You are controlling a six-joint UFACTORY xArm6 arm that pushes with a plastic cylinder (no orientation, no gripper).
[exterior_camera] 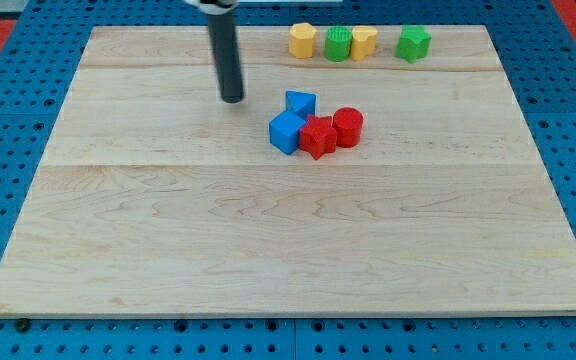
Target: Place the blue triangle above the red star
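toward the table's far edge, a little right of its middle, the blue triangle (301, 102) lies just to the view's right of my tip (232, 99), apart from it; the tip is a bare dark rod, with no jaws and holding nothing. the triangle's long axis and heading cannot be told. it touches the blue cube (287, 132), just above the matte red star (318, 136) on the pale wooden table (268, 240).

blue triangle (301, 102), blue cube (286, 132), red star (318, 136), red cylinder (348, 127), 2 yellow blocks (302, 40), 2 green blocks (414, 43), pale wood board (268, 240)
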